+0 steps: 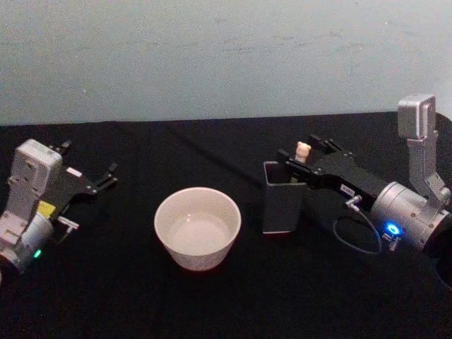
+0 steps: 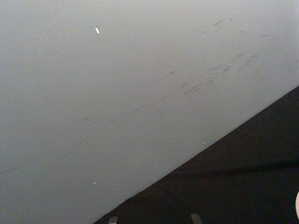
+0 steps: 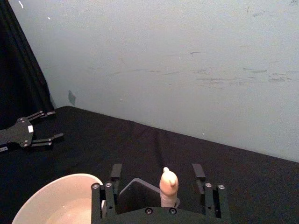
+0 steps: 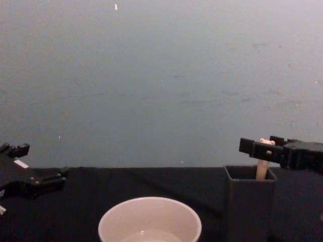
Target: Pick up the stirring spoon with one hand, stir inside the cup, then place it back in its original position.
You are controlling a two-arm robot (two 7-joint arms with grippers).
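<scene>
This looks like a bare test room or lab set up for robot trials, not a home. A worktop (image 1: pixel 212 304) draped in plain black cloth runs up to a scuffed, pale grey-blue wall (image 1: pixel 212 56), and a dark curtain (image 3: pixel 18 70) hangs at one side. No furniture or decoration surrounds it.

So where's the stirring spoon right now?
The stirring spoon stands upright in the dark box holder, right of the cup, between the open fingers of the right end effector.
</scene>
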